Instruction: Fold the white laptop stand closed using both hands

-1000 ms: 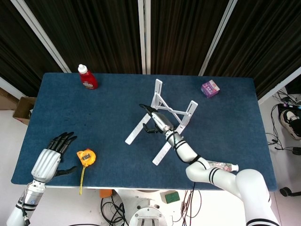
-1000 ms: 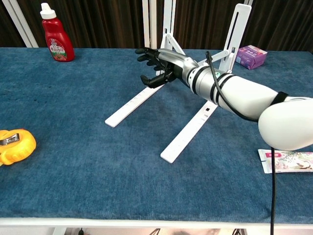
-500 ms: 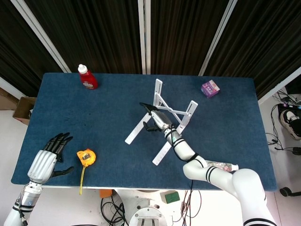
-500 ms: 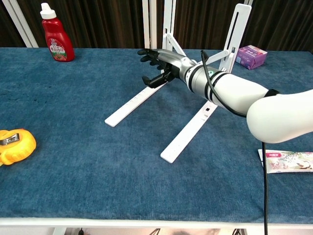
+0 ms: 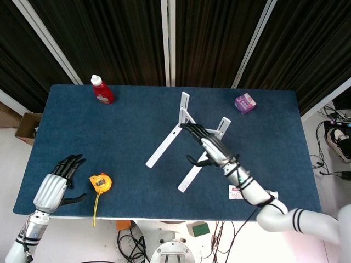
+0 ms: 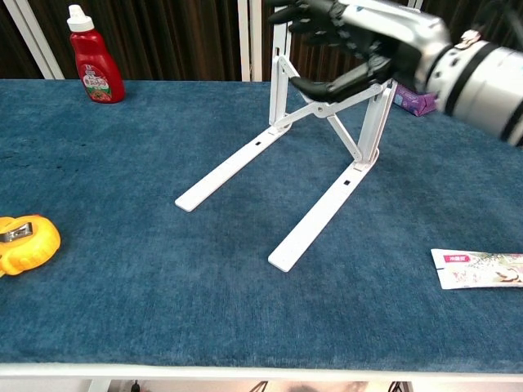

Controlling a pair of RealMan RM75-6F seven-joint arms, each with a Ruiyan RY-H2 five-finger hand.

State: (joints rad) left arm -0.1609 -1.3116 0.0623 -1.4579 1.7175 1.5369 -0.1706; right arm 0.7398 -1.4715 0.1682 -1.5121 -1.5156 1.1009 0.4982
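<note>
The white laptop stand (image 5: pixel 164 147) stands unfolded mid-table, its two long rails (image 6: pixel 229 171) flat on the blue cloth and both uprights raised, joined by crossed struts. My right hand (image 5: pixel 209 147) hovers over the stand's right upright with fingers spread and nothing in it. In the chest view the right hand (image 6: pixel 359 34) is high, level with the tops of the uprights, its thumb passing in front of the struts. My left hand (image 5: pixel 55 183) rests open at the table's near left corner, far from the stand, and is seen only in the head view.
A yellow tape measure (image 5: pixel 100 182) lies beside the left hand, also at the chest view's left edge (image 6: pixel 23 242). A red sauce bottle (image 6: pixel 94 55) stands at the far left. A purple box (image 5: pixel 245 102) sits at the far right. A flat packet (image 6: pixel 478 269) lies near the front right.
My right hand has lifted from low between the rails to above the right upright and moved to the right. The stand and the left hand have barely moved.
</note>
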